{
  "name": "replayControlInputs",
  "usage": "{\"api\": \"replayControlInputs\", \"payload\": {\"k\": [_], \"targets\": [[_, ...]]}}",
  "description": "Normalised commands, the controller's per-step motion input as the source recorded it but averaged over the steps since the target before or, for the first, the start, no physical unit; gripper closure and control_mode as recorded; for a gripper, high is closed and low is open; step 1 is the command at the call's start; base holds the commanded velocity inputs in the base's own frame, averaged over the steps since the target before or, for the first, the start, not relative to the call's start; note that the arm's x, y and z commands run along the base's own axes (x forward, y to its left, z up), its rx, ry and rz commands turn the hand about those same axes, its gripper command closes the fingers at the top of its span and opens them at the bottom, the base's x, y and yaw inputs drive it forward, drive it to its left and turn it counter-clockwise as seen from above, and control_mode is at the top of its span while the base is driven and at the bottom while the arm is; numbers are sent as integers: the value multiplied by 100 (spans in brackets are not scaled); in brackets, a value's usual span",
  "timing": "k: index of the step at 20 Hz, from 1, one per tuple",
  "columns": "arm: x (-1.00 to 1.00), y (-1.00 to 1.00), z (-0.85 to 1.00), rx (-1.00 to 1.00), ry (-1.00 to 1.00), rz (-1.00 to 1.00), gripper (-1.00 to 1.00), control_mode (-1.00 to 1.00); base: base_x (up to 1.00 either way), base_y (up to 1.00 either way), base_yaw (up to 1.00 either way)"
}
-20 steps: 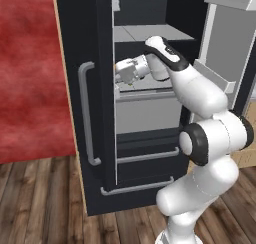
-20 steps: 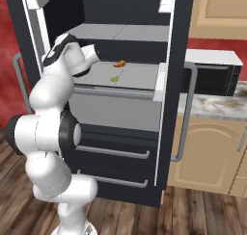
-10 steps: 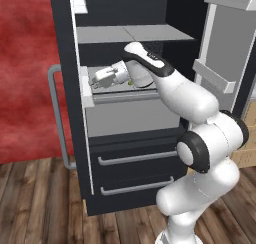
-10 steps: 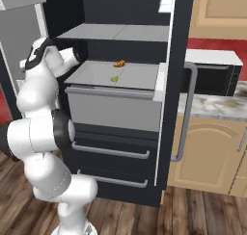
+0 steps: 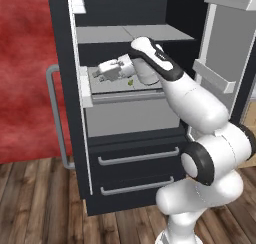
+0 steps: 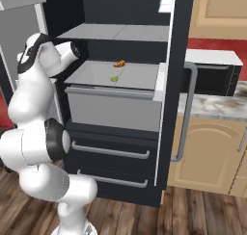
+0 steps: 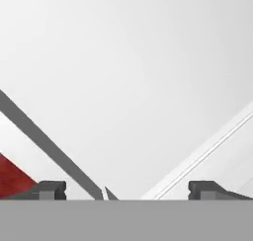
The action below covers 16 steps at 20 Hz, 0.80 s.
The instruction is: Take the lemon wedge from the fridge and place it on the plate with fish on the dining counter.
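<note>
The tall black two-door fridge (image 5: 125, 138) is seen with both doors swung open, long grey vertical handles (image 5: 56, 118) on their outer faces and two lower drawers (image 6: 108, 164) shut. The white arm's two-finger tool (image 5: 96, 75) is held in front of the fridge, short of the pale grey shelf (image 6: 130, 77), pointing left toward the inner face of the left door. In the hand view the two dark fingertips (image 7: 48, 189) are seen set wide apart at the bottom, with nothing between them; a pale surface lies close ahead, probably the door lining, though the view is too plain to be sure.

The tiny yellow-green lemon wedge (image 6: 114, 78) is seen lying on that shelf, near its middle, apart from the tool and untouched. A small orange curved item (image 6: 118, 63) is seen lying just behind it, toward the back. In the left base view the wedge (image 5: 130, 81) is glimpsed just beside the arm's wrist. To the right of the fridge, a white-grey marbled stone worktop (image 6: 212, 106) over light tan wood cabinets (image 6: 207, 152) is seen.
</note>
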Motion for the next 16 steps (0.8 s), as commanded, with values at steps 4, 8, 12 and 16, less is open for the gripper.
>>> {"api": "replayControlInputs", "payload": {"k": [4,8,12,16], "targets": [[-77,-68,51,-3,-14,-22,-100,-100,0,0,0],[-100,-83,-3,-21,-11,-13,-100,-100,0,0,0],[-100,-92,-36,-31,-1,-17,-100,-100,0,0,0],[-81,-97,-9,-26,12,-31,-100,-100,0,0,0]]}}
